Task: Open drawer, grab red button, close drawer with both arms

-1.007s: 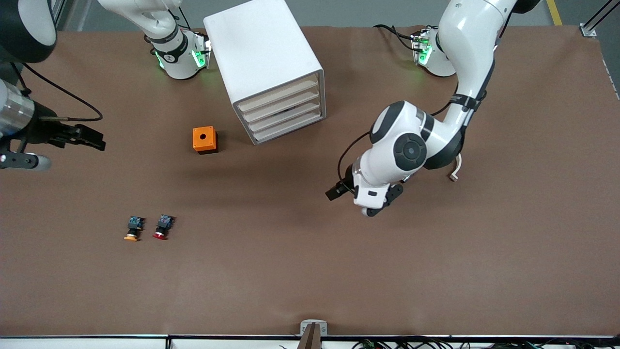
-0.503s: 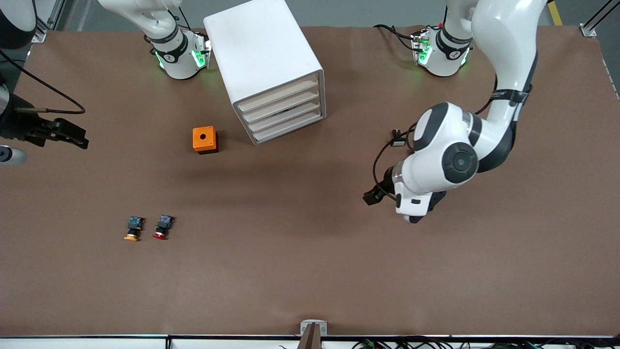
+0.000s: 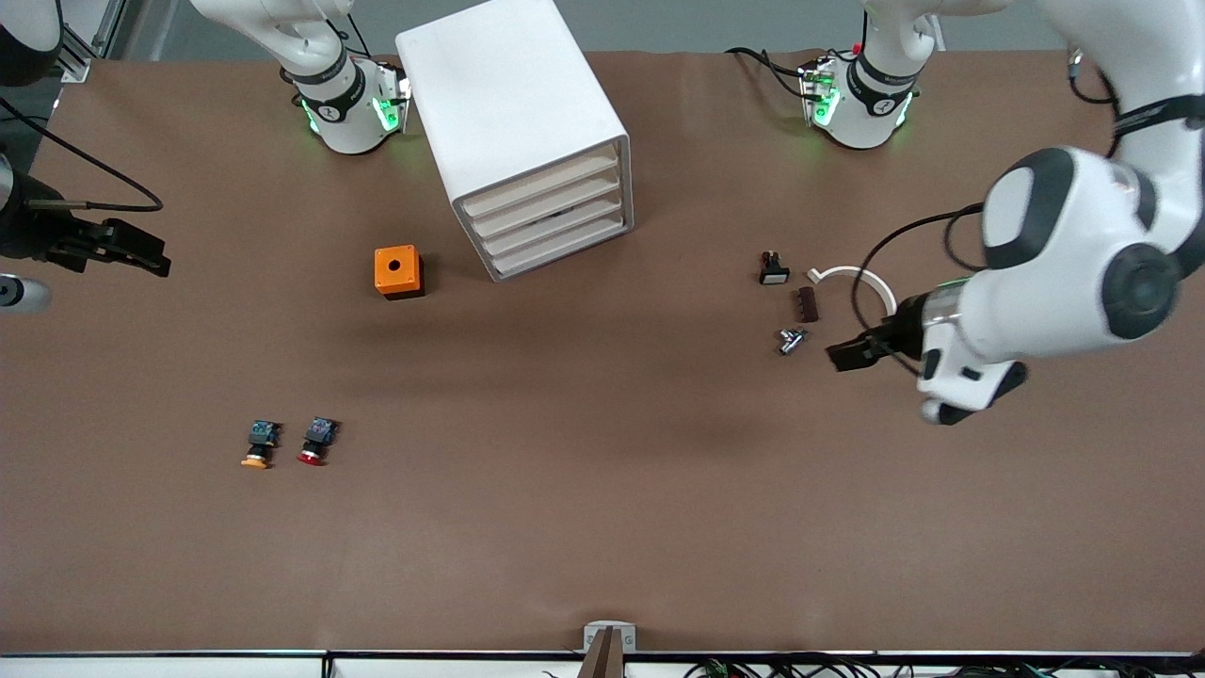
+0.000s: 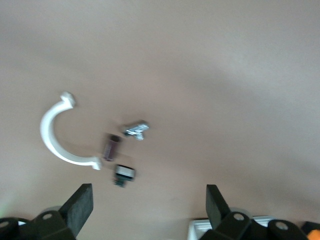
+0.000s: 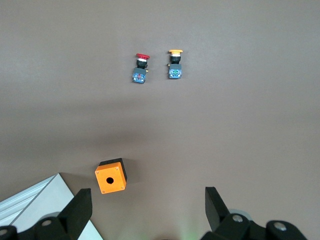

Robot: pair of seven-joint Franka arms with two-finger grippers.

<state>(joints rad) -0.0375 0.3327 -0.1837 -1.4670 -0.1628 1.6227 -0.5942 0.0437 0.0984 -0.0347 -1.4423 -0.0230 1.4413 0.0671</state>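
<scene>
Even overhead light, soft shadows; left wrist view motion-blurred.

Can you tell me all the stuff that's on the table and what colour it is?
cabinet: one, white, four drawers all shut, between the arms' bases
orange box: one, orange with a hole on top, beside the cabinet
red button: one, red cap, black body, nearer the front camera than the orange box
orange button: one, orange cap, beside the red button
white clip: one, white, curved, toward the left arm's end
small parts: three, dark or silvery, beside the white clip
table: one, brown
left gripper: one, black, open, over the table by the small parts
right gripper: one, black, open, over the right arm's end of the table
</scene>
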